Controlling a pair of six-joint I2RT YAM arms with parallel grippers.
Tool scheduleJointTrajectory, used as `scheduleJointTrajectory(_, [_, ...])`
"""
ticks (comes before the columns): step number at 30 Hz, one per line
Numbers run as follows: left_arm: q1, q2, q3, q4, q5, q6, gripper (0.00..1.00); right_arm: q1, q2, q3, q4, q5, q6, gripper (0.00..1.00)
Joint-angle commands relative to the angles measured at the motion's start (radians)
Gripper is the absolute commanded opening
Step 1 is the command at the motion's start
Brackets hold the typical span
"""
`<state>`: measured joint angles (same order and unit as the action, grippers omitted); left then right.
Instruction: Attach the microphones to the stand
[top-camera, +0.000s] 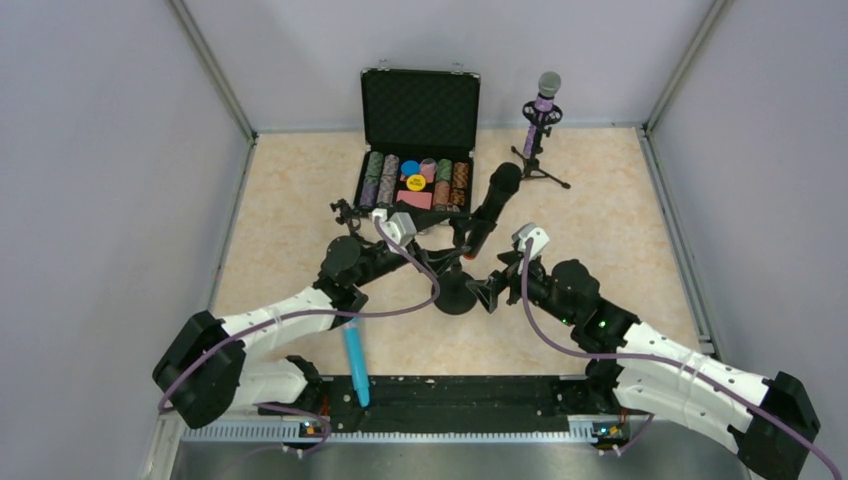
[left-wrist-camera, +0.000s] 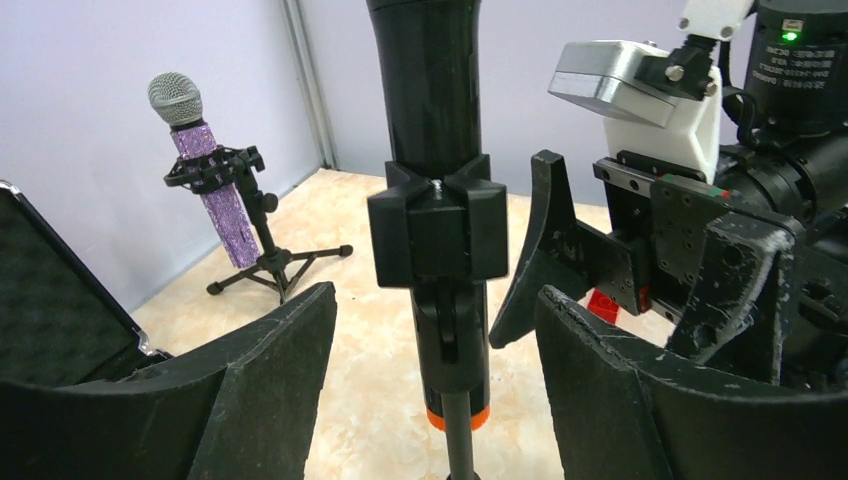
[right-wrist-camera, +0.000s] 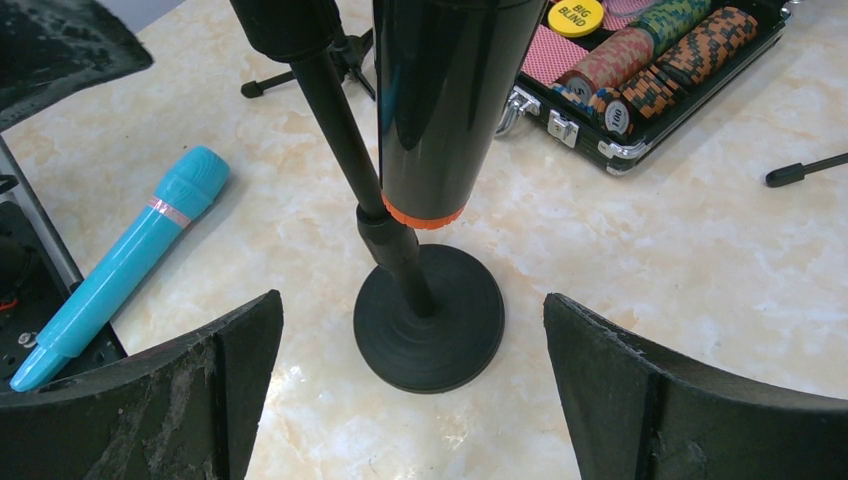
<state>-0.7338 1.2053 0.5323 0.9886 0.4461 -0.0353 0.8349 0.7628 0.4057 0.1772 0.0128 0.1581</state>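
Note:
The black microphone (top-camera: 492, 205) with an orange end (right-wrist-camera: 424, 214) sits tilted in the clip (left-wrist-camera: 437, 235) of a round-base stand (top-camera: 457, 292) at mid table. My left gripper (top-camera: 442, 262) is open, its fingers either side of the clip and not touching it (left-wrist-camera: 435, 300). My right gripper (top-camera: 492, 290) is open and empty, well above the table beside the stand's pole. The glittery purple microphone (top-camera: 541, 112) stands clipped in a tripod stand at the back right. The turquoise microphone (top-camera: 355, 365) lies loose at the table's near edge, left of centre (right-wrist-camera: 130, 260).
An open black case of poker chips (top-camera: 415, 150) stands at the back centre, close behind the round-base stand. A small red part shows on the right gripper. Tripod legs (top-camera: 545, 175) spread over the table top. Grey walls enclose the table on three sides.

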Motion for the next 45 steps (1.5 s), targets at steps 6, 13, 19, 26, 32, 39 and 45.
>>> scheduleJointTrajectory(6, [0.001,0.085,0.124,-0.031,0.031,-0.055,0.50,0.010,0.000,0.054,0.019,-0.034,0.000,0.99])
scheduleJointTrajectory(13, [0.001,0.096,0.139,-0.064,0.044,-0.051,0.29,0.011,-0.011,0.052,0.014,-0.020,-0.001,0.99])
scheduleJointTrajectory(19, [0.002,0.093,0.161,-0.135,0.079,-0.023,0.00,0.012,-0.023,0.054,0.014,-0.020,-0.005,0.99])
scheduleJointTrajectory(26, [0.003,0.082,0.149,-0.076,0.038,-0.040,0.00,0.010,-0.059,0.087,0.004,-0.047,-0.003,0.99])
scheduleJointTrajectory(32, [0.014,0.110,0.182,-0.014,0.041,-0.089,0.00,0.011,-0.095,0.190,-0.019,-0.072,0.008,0.99])
scheduleJointTrajectory(39, [0.029,0.182,0.233,0.101,0.078,-0.166,0.00,0.011,-0.089,0.366,-0.017,-0.129,0.058,0.98])
scheduleJointTrajectory(45, [0.030,0.247,0.301,0.120,0.126,-0.175,0.00,0.010,-0.095,0.431,0.038,-0.154,0.093,0.99])
